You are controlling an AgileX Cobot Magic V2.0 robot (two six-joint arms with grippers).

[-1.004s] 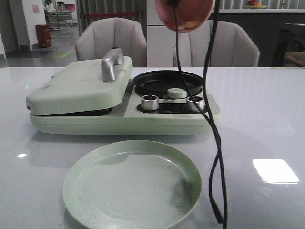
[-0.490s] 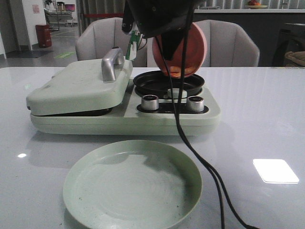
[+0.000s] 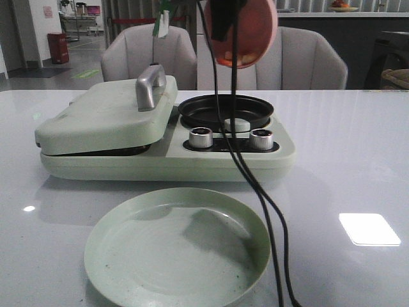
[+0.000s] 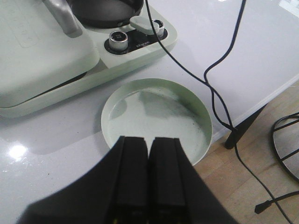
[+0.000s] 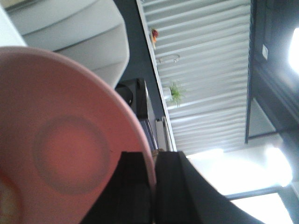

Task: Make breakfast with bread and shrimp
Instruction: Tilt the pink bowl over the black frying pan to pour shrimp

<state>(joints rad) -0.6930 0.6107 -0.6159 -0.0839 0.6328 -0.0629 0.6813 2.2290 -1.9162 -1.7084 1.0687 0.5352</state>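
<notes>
I can't read any text from here. The dark control strip (image 4: pixel 135 43) between the silver knobs of the pale green breakfast cooker (image 3: pixel 160 160) carries small white lettering, too blurred for me to make out.

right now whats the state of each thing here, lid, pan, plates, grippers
grill lid: closed over the left plate
round black pan: uncovered, looks empty
green plate: flat on the table, empty apart from specks
pink plate: held up tilted above the pan, pale bits at its low edge
right gripper: shut on the pink plate's rim
left gripper: shut, empty, above the green plate
</notes>
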